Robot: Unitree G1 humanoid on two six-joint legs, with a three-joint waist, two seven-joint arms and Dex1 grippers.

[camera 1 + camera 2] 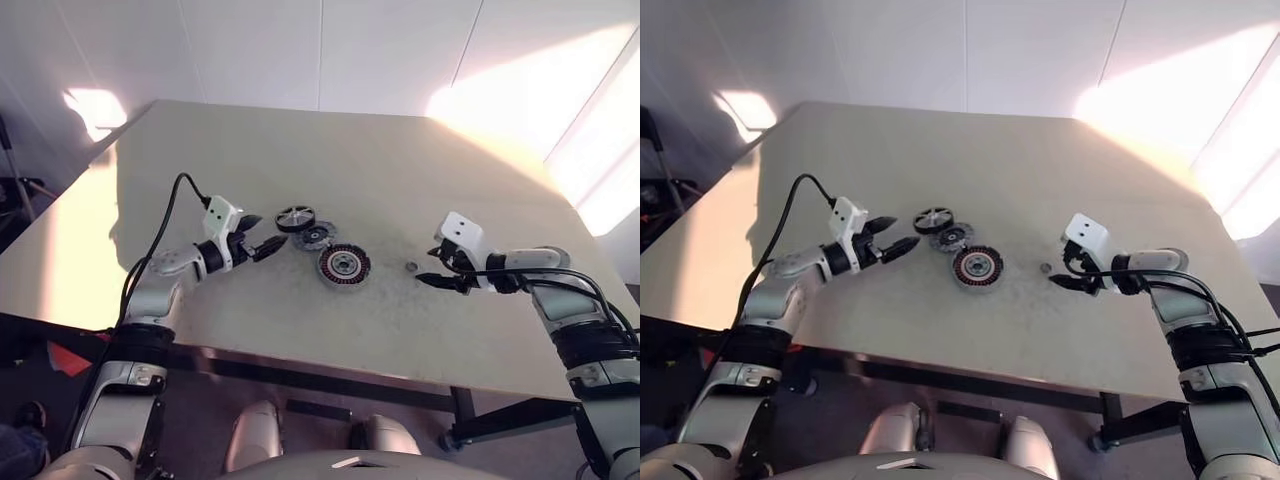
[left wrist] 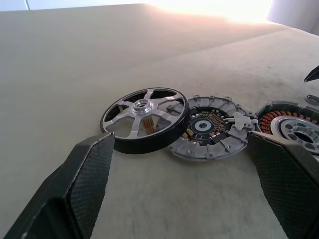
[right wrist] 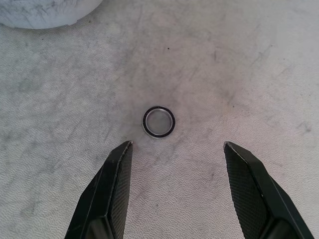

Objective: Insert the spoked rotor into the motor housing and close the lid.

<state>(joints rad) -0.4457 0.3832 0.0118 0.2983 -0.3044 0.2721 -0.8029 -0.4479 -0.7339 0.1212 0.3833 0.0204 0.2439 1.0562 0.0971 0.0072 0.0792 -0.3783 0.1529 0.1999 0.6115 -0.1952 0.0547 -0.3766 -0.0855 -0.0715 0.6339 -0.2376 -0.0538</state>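
**Both grippers empty beside the motor parts**

The left gripper gaped wide, empty, near the rotor, which leaned on the lid beside the housing. The right gripper stood parted, empty, over a small ring.

Beige table, white panelled wall, bright sunlight patches

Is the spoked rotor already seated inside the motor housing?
No: the spoked rotor sits on the table leaning against the lid, apart from the motor housing.
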